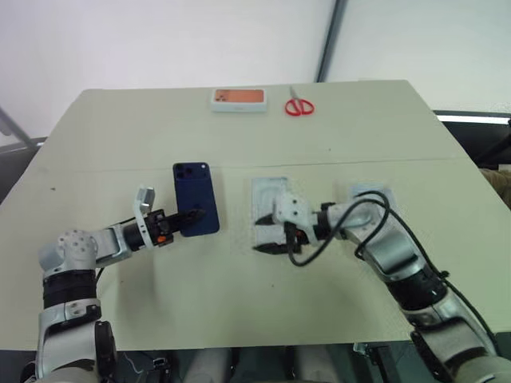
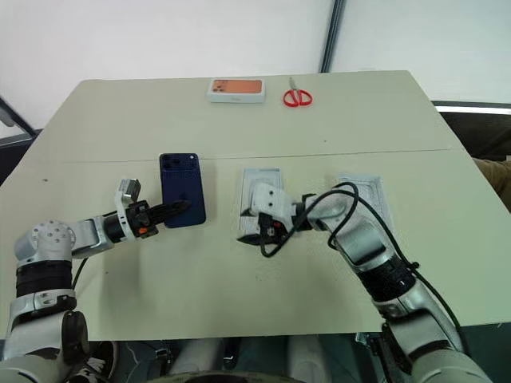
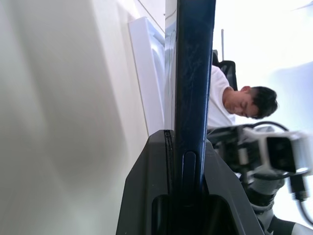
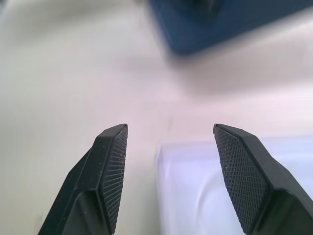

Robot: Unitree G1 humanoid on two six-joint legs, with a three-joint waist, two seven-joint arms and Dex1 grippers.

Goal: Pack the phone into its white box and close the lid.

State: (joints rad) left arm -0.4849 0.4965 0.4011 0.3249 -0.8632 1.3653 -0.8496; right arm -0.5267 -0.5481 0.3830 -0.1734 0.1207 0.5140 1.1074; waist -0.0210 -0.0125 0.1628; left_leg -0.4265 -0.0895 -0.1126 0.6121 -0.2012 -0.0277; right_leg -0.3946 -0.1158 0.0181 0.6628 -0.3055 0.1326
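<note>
The left gripper [image 1: 190, 217] is clamping the phone [image 1: 195, 198] by its left long edge, fingers pressed flat on its two faces, as the left wrist view is showing edge-on; the phone is facing up with its back and camera bump towards the far side, its long axis running near to far, and I cannot tell whether its far end is resting on the table [image 1: 239, 303] or hanging just clear of it. The right gripper [image 1: 275, 246] is hovering with its fingers wide apart and holding nothing, over the near end of the white box [image 1: 267, 195]; the right wrist view is showing the box's pale corner between the spread fingertips and the blue phone beyond.

The relation that is mattering: the white box is lying just to the right of the phone, its long axis also running near to far, so the two are sitting nearly parallel and close beside each other; the left arm is already carrying the phone, and a short sideways carry to the right looks like the whole of the coming move. The right gripper is occupying the box's near end and may be getting in the way.

The lid [image 1: 372, 194] is lying further right, near the right forearm; the orange-topped box [image 1: 238, 98] and scissors [image 1: 299, 106] are sitting well apart at the far edge.
</note>
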